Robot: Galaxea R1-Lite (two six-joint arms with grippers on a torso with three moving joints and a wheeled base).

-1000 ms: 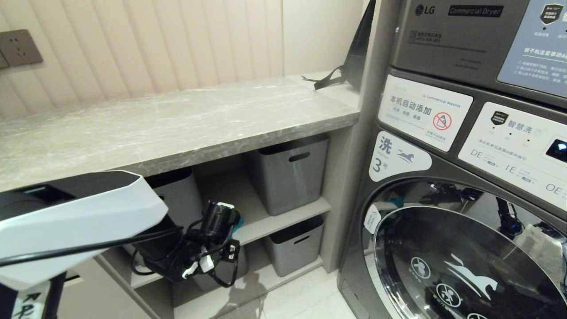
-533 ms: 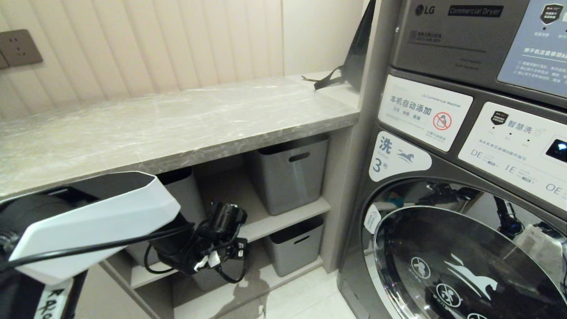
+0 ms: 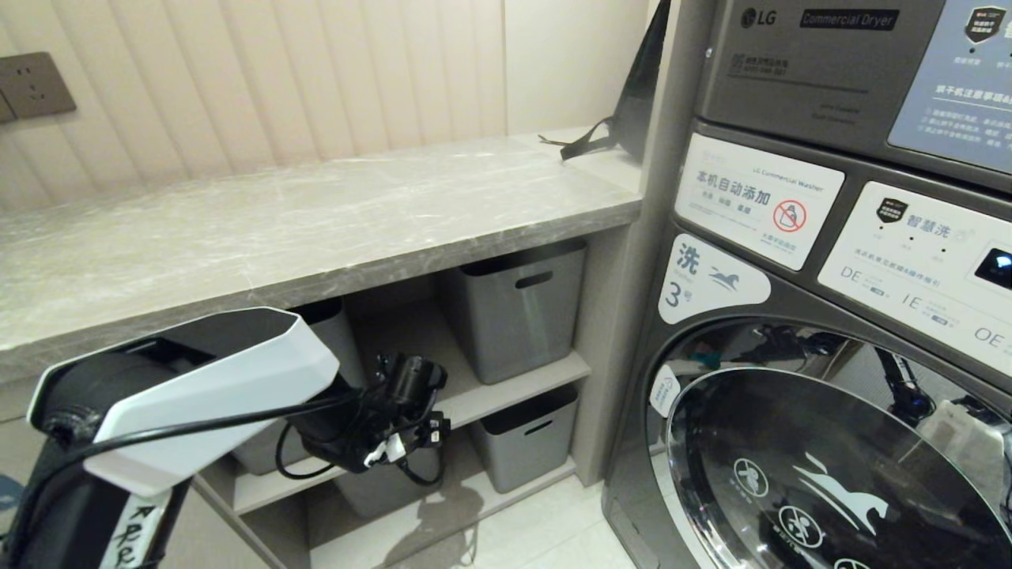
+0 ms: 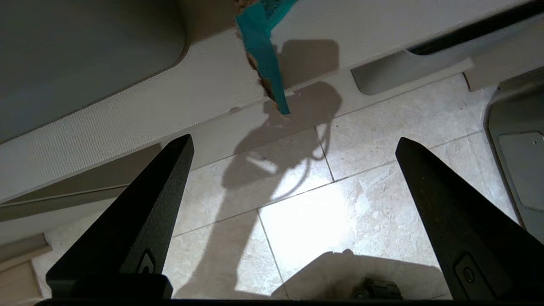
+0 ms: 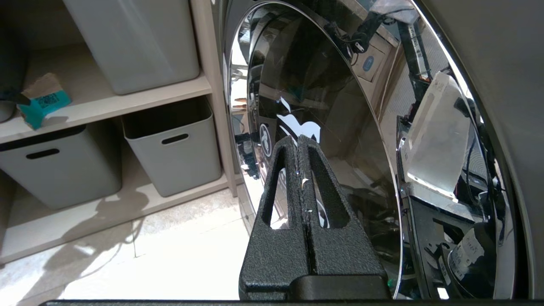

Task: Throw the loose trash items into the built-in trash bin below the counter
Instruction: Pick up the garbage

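A small teal paper scrap point(image 4: 264, 55) lies on the front edge of the middle shelf under the grey stone counter point(image 3: 316, 229). The right wrist view shows the scrap point(image 5: 42, 104) there too. My left gripper point(image 4: 293, 144) hangs open and empty over the floor tiles just in front of that shelf, clear of the scrap. In the head view my left arm point(image 3: 213, 379) reaches in below the counter and its wrist hides the scrap. My right gripper point(image 5: 297, 138) is shut on nothing, low in front of the washer door. The built-in trash bin is out of view.
Grey tubs point(image 3: 518, 312) with slot handles fill the shelves under the counter. A washer with a round glass door point(image 3: 822, 466) stands to the right, a dryer above it. A black strapped bag point(image 3: 624, 118) leans at the counter's far end. Pale floor tiles point(image 4: 306, 221) lie below.
My left arm has swung right and a little down along the shelf. The teal speck beside the wrist one second ago is now hidden behind it. The right arm has not moved.
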